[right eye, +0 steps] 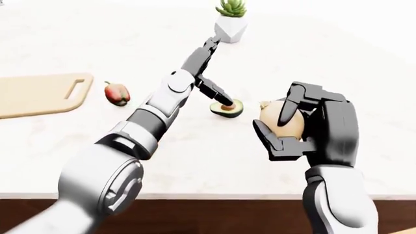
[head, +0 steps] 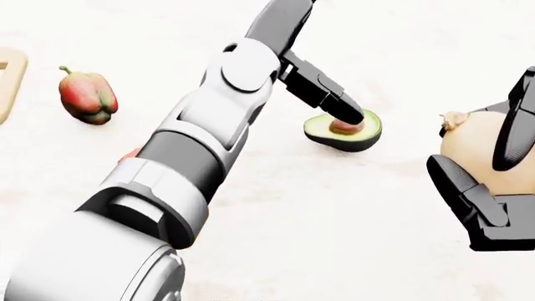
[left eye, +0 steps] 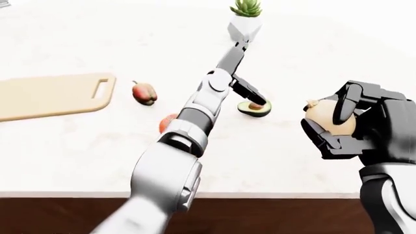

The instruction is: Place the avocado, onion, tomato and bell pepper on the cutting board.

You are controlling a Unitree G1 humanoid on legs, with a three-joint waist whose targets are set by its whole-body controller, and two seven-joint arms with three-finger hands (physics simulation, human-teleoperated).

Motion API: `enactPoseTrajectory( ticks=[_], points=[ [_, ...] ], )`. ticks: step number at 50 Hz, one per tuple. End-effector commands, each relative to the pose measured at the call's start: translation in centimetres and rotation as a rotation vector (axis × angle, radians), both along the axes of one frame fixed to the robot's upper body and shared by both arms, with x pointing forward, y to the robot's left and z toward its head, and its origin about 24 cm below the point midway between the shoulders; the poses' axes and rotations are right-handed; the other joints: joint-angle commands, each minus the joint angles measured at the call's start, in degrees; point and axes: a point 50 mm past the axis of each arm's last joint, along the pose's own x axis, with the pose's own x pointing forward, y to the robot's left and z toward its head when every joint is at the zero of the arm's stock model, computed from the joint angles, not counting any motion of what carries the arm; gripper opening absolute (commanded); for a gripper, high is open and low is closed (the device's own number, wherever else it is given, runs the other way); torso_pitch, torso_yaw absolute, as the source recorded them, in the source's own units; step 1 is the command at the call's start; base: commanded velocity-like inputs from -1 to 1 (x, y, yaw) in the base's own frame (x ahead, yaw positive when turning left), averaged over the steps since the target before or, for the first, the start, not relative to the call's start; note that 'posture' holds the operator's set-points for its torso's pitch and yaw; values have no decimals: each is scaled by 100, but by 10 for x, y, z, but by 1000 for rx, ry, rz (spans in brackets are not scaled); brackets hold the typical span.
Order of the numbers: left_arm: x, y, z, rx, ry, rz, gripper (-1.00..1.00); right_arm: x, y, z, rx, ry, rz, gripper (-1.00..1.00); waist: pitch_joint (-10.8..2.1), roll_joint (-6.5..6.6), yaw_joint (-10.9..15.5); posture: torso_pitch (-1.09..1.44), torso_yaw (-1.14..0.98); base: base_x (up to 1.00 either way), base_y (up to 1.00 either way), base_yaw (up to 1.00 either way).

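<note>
- The onion (right eye: 281, 118) is clamped in the right hand (right eye: 306, 129), held above the pale surface (left eye: 78, 141), with dark fingers (right eye: 288, 108) wrapped over its top and under its base.
- The left hand (head: 322, 88) is stretched out over the avocado (head: 344, 134); one fingertip is seen touching the pit, and the fingers are not closed round the fruit.
- The avocado half lies cut face up on the surface, between the two hands.
- The bell pepper (left eye: 144, 93) rests on the surface just beside the handle end of the cutting board (left eye: 52, 95), not on it.
- The tomato (left eye: 167, 122) is mostly hidden behind the left forearm.
- A potted plant (right eye: 230, 19) is seen near the top of the right-eye view.
</note>
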Motion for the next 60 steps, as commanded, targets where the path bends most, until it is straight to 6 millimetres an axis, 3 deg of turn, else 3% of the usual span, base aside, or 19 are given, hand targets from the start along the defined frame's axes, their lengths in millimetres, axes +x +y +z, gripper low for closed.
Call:
enactPoseTrajectory(
  ticks=[1,31,55,57,60],
  points=[
    [-2,-5,24,-31,-75,-16,100,-5,1,6,-9,-68,-5,-100,-129,-32,-3,0,0,0,0,0],
    [-10,-23,-12,64,50,-98,100,-10,0,-7,-4,-52,-12,-100,-164,-47,-3,0,0,0,0,0],
    [-14,-24,-34,172,77,-130,100,-6,0,1,-5,-56,-13,-100,-184,-53,-6,0,0,0,0,0],
    [-14,-23,-35,180,82,-136,87,-7,0,-1,-4,-54,-11,-100,-181,-53,-3,0,0,0,0,0],
    [-14,-24,-35,184,82,-145,86,-9,1,-5,-6,-53,-11,-100,-178,-53,-1,0,0,0,0,0]
  ],
)
